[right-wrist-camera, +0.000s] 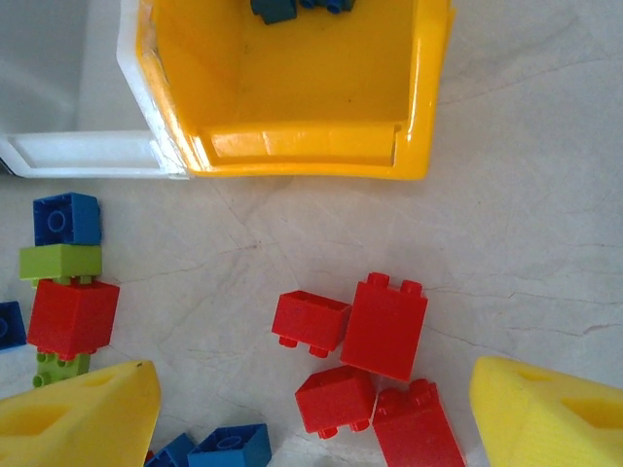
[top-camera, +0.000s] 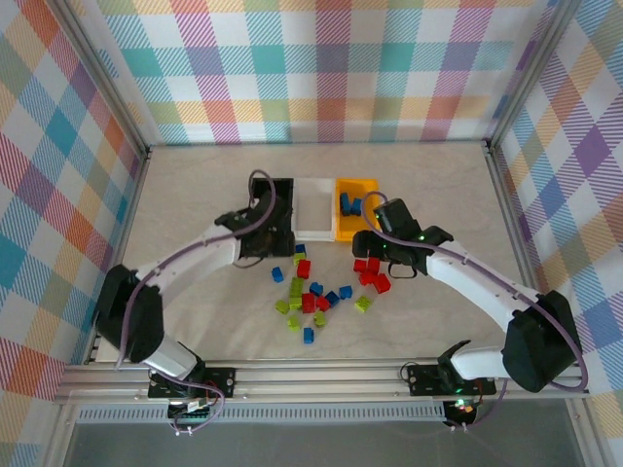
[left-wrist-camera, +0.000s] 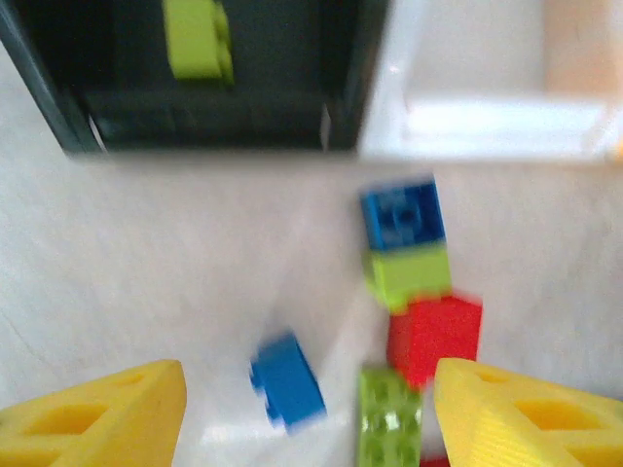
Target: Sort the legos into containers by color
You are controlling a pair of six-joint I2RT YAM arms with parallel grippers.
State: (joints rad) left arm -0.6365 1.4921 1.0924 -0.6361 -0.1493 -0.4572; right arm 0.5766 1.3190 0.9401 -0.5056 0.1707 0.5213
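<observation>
The left pincer [left-wrist-camera: 310, 394] sits at the near edge of the blurred left wrist view. It is released, its yellow fingers [left-wrist-camera: 97, 418] spread wide over the tabletop [left-wrist-camera: 146, 263]. Between them lie a tilted blue brick [left-wrist-camera: 285, 381] and a studded lime brick [left-wrist-camera: 389, 413]. Just past these, a red brick [left-wrist-camera: 435, 336], a second lime brick [left-wrist-camera: 409, 272] and a second blue brick [left-wrist-camera: 402, 212] form a touching row running toward the bins. Beyond stands the black bin [left-wrist-camera: 214, 122] with a lime lego [left-wrist-camera: 200, 39] inside. The white bin [left-wrist-camera: 487, 126] is against its right side.

In the right wrist view the right pincer [right-wrist-camera: 316, 389] is released too, its fingers [right-wrist-camera: 555, 409] wide apart. Four red legos [right-wrist-camera: 384, 326] lie bunched between them, touching or nearly so. Ahead of that bunch the yellow bin [right-wrist-camera: 302, 146] holds blue legos [right-wrist-camera: 292, 8] at its far end, and the white bin touches its left wall.

From above, the three bins stand side by side in the middle of the tabletop: black [top-camera: 282, 195], white [top-camera: 313, 204] and yellow [top-camera: 343, 229], left to right. The left pincer [top-camera: 263, 243] hangs over the near end of the black bin. The right pincer [top-camera: 375, 248] hangs just near of the yellow bin, above the red bunch [top-camera: 370, 274]. The other loose legos [top-camera: 311, 297], red, blue and lime, lie scattered on the tabletop between the two arms, near of the bins.
</observation>
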